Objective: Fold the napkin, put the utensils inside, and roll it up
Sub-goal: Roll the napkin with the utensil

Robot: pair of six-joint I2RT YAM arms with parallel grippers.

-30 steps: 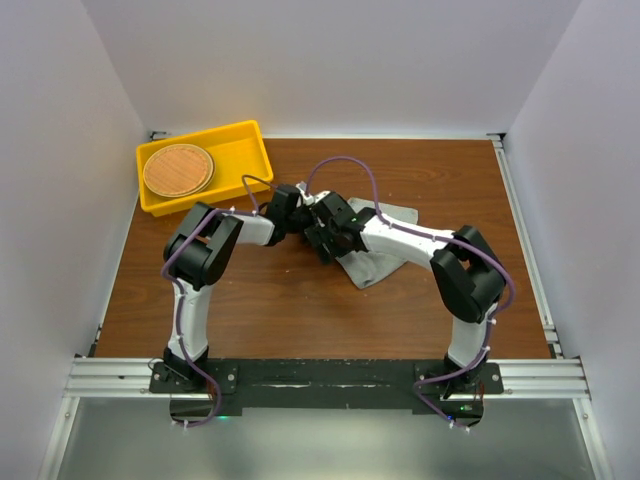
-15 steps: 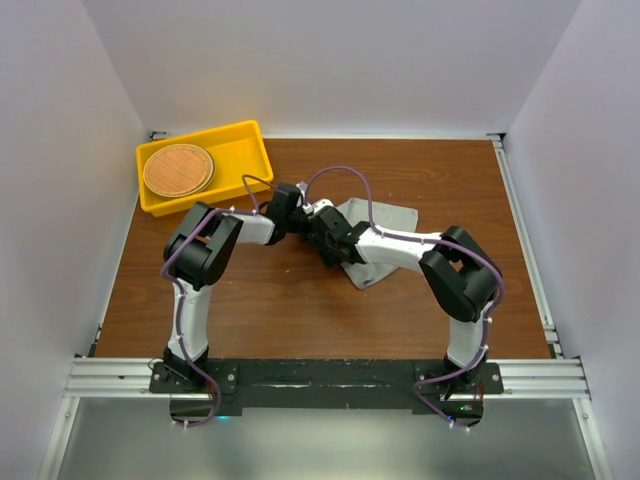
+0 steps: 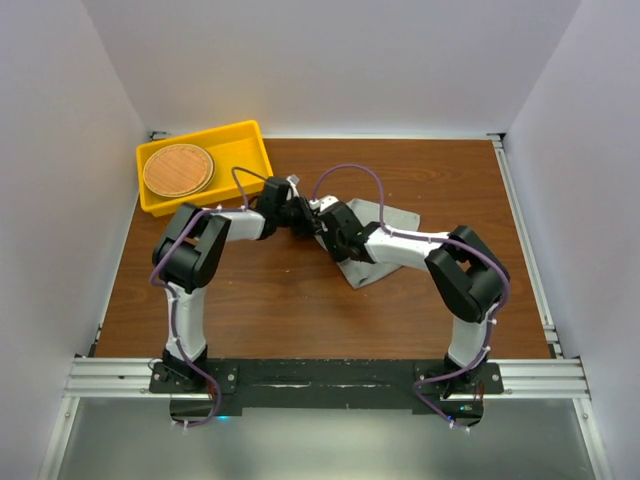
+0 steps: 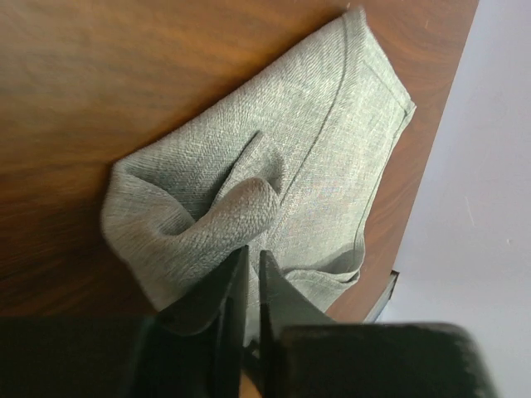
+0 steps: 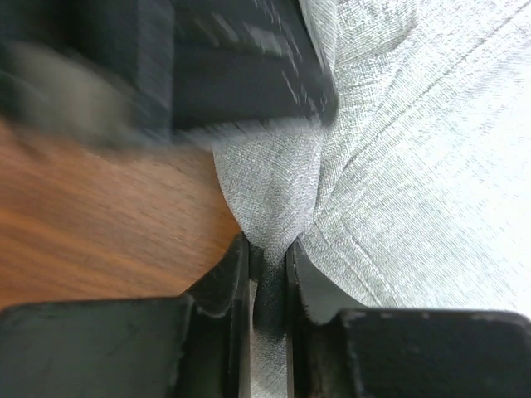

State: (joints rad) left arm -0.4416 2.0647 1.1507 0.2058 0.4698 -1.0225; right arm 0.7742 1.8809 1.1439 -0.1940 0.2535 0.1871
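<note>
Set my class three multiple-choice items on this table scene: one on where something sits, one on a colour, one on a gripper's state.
1. Where on the table does the yellow tray sit?
A. far left corner
B. near right corner
C. centre

2. What colour is the napkin?
A. red
B. grey
C. yellow

3. What is the right gripper doing?
A. standing wide open above the tray
B. holding a knife
C. shut on a fold of the napkin

Key:
1 A: the top view shows it against the far left corner.
2 B: both wrist views show grey weave.
3 C: the right wrist view shows cloth pinched between its fingers.
</note>
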